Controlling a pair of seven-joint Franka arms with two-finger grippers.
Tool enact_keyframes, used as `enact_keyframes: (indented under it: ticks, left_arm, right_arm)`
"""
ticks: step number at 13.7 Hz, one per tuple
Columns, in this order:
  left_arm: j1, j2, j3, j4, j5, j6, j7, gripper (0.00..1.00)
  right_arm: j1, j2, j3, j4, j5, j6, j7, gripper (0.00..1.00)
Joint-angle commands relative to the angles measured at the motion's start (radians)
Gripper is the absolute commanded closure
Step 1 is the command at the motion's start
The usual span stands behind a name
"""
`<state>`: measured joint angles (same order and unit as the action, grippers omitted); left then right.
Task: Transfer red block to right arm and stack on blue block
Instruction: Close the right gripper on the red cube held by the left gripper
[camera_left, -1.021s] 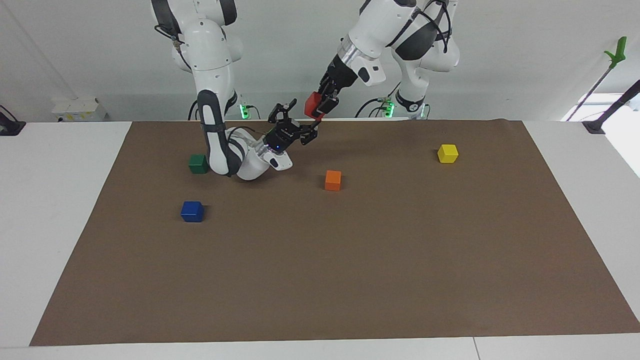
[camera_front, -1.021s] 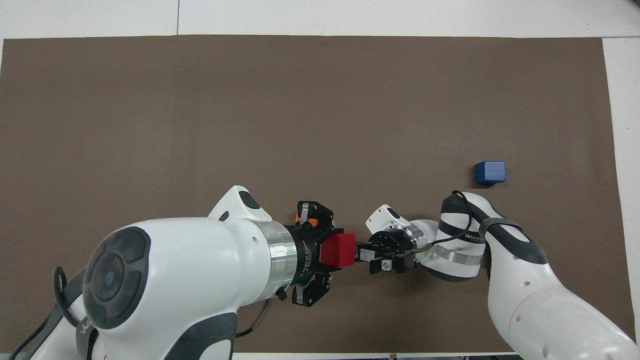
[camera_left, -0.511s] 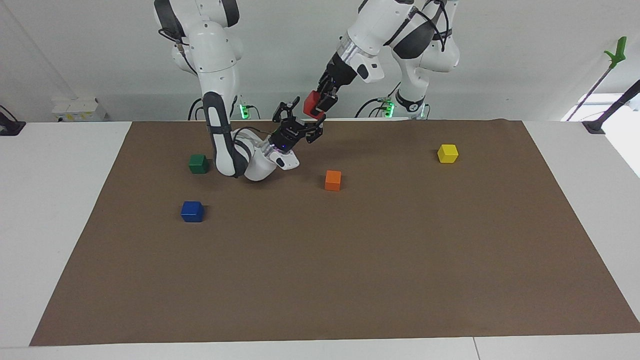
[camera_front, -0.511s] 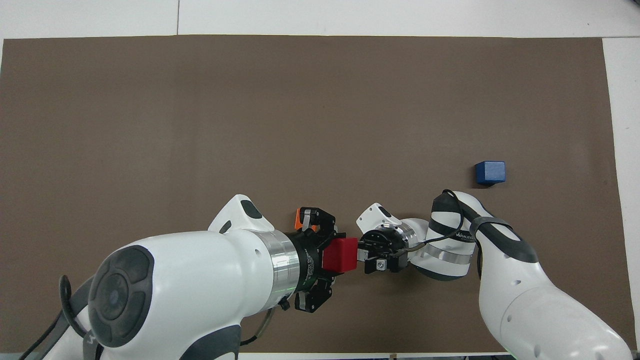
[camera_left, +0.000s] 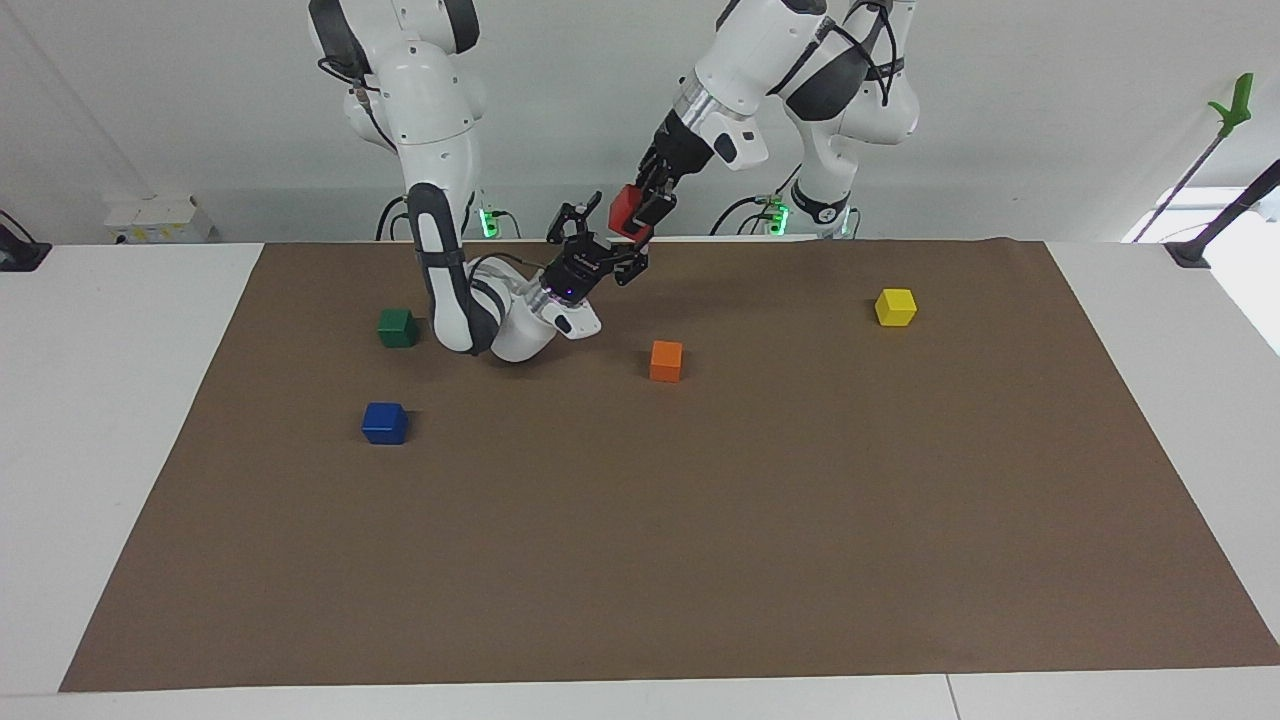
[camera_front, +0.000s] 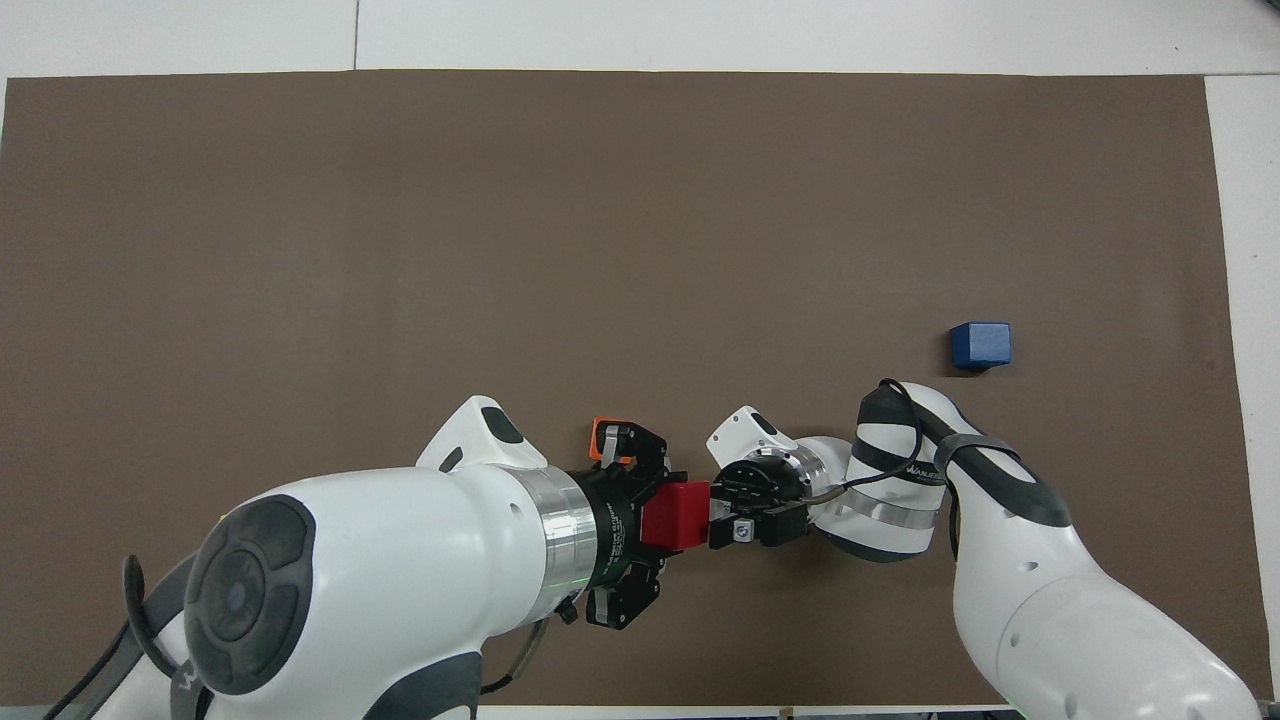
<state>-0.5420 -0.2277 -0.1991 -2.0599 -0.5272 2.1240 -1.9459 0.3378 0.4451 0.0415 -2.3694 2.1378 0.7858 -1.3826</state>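
Up in the air, the left gripper (camera_left: 640, 207) clamps the red block (camera_left: 624, 209), which sits straight ahead of the right gripper (camera_left: 606, 240), which is well open.

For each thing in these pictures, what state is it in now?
Red block: in the air, held by left gripper.
Right gripper: at the red block.
Blue block: on mat, nothing on top.
Green block, orange block, yellow block: on mat.
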Motion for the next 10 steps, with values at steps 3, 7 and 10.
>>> enact_keyframes:
  ticks: [3,7,10]
  left_arm:
    - [-0.016,-0.053,0.012,-0.063,-0.019,0.01,-0.002,1.0]
    - [-0.015,-0.053,0.012,-0.063,-0.019,0.01,-0.01,0.56]
    - [-0.015,-0.051,0.01,-0.059,-0.017,0.01,-0.013,0.0]
  right_arm:
    - [0.026,-0.014,0.006,-0.01,0.025,-0.005,0.014,1.0]
    - [0.023,-0.023,0.006,-0.01,0.025,-0.004,0.048,1.0]
    - [0.02,-0.028,0.006,-0.01,0.025,0.0,0.048,1.0]
